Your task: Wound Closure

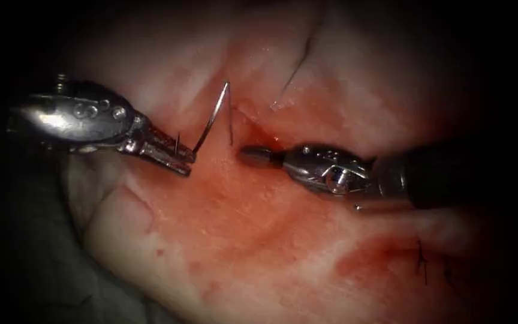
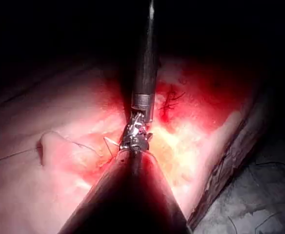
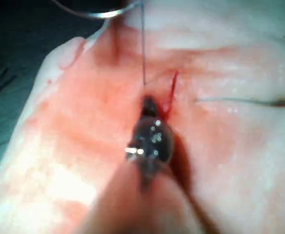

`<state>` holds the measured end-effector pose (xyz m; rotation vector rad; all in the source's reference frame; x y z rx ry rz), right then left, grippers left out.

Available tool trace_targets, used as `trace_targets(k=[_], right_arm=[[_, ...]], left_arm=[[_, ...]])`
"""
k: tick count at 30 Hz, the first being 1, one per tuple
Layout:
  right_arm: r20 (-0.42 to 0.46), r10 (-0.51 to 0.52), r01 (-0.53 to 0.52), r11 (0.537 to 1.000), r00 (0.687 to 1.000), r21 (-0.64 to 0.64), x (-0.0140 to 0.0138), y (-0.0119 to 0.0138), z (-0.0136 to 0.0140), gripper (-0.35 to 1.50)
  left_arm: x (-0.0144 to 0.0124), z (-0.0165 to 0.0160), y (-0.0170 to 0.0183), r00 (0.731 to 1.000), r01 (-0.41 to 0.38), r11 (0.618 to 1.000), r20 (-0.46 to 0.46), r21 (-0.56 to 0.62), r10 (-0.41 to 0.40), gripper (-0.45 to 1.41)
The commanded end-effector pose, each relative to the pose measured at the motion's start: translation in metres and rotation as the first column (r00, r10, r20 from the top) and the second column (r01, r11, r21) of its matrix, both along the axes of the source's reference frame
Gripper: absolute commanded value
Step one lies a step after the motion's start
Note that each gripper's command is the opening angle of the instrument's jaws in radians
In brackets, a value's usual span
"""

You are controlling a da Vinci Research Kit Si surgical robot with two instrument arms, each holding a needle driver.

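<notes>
My left tool (image 1: 182,159) comes in from the left, its jaws shut on the curved needle (image 1: 213,117) near one end, left of the cut (image 1: 253,123). The needle arcs up, free of the tissue (image 1: 223,240). From its upper end the thread (image 1: 230,120) drops straight into the tissue at the cut. My right tool (image 1: 253,156) lies just right of that spot, jaws shut with nothing seen between them. The right wrist view shows the right tool (image 3: 147,105) below the thread (image 3: 143,53) and the needle (image 3: 96,14). In the left wrist view, the left tool (image 2: 134,142) meets the right tool's shaft (image 2: 145,73).
A dark strand of thread (image 1: 295,72) runs over the skin beyond the cut, toward the far side. Dark stitches (image 1: 421,259) sit at the near right, also seen as stitches (image 2: 169,100). Red fluid (image 1: 259,198) wets the tissue around both tools. The tissue's edge (image 1: 100,216) falls off at the near left.
</notes>
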<state>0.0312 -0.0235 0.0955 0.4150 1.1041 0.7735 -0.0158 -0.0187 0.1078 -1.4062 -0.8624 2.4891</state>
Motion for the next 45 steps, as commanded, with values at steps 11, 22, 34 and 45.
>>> trace_targets(k=[11, 22, 34, 45], right_arm=[[0.009, -0.009, 0.009, 1.0, 1.0, 0.01, 0.0002, -0.0002, 0.0002, -0.3], [-0.035, 0.012, -0.011, 0.999, 0.999, 0.036, -0.0018, 0.0026, -0.0036, 0.54], [-0.042, 0.014, -0.013, 0.999, 0.999, 0.045, -0.0016, 0.0027, -0.0048, 0.86], [-0.036, 0.041, -0.039, 0.998, 0.999, 0.042, 0.0014, 0.0027, -0.004, 0.77]], left_arm=[[-0.0007, -0.0035, 0.0011, 0.997, 0.056, 0.996, 0.055, -0.072, -0.052, -0.45], [-0.001, -0.0068, 0.0046, 0.97, 0.191, 0.948, 0.196, -0.254, -0.143, -0.45], [-0.0011, -0.0075, 0.0056, 0.935, 0.315, 0.892, 0.269, -0.325, -0.233, -0.45], [-0.0003, -0.0051, 0.0021, 0.942, 0.282, 0.903, 0.273, -0.326, -0.195, -0.45]])
